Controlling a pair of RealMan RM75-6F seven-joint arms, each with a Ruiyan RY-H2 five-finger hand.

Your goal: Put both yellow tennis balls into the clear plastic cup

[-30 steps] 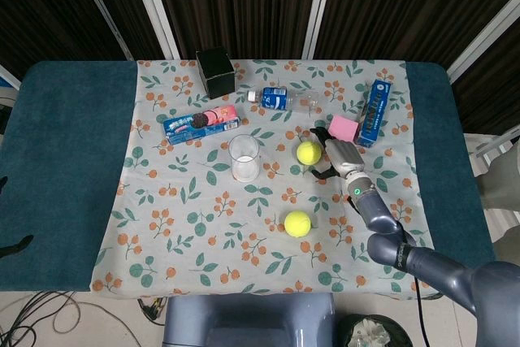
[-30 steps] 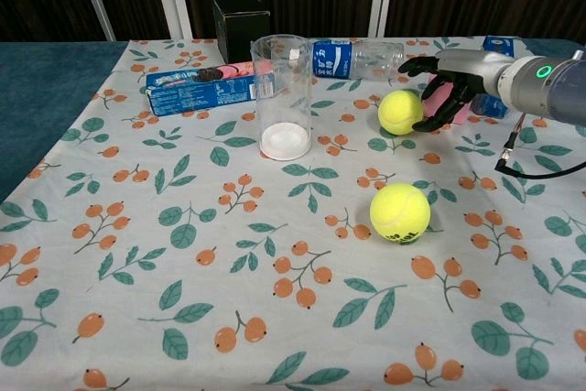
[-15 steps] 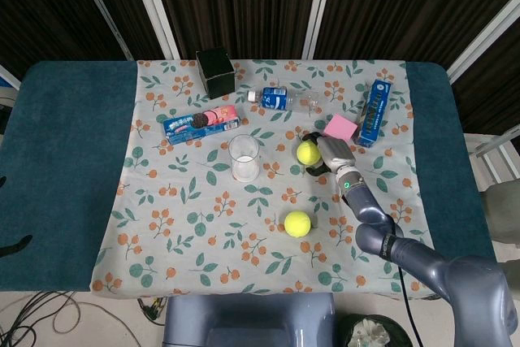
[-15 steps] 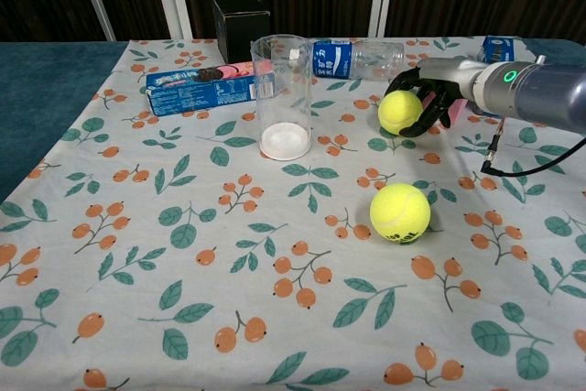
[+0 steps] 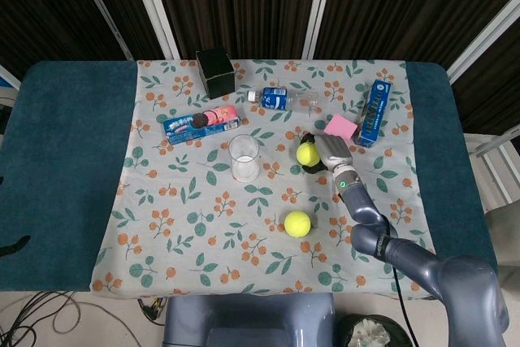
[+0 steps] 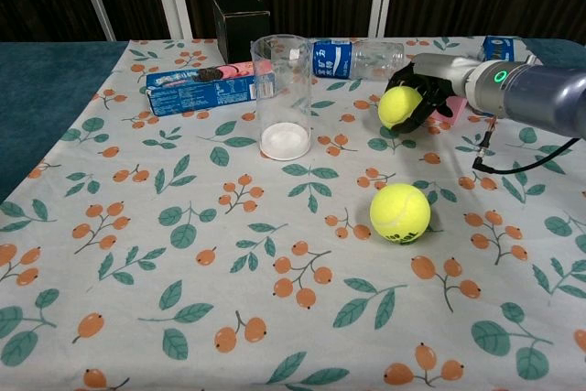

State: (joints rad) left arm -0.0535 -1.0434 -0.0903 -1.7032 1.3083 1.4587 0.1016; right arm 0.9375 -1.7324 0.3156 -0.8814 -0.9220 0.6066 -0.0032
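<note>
Closing since the earlier frame, right hand (image 6: 423, 98) now wraps far tennis ball (image 6: 399, 106).
It should firm its hold, then lift clear toward clear plastic cup (image 6: 282, 96).

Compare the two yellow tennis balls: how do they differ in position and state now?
The far ball is gripped by the right hand, beside the pink block; the near ball lies free on the tablecloth, nearer the robot. Both are yellow, alike in size, outside the cup.

Black box (image 5: 215, 71), cookie pack (image 5: 201, 123), water bottle (image 5: 282, 99), pink block (image 5: 342, 127), blue box (image 5: 373, 111)
</note>
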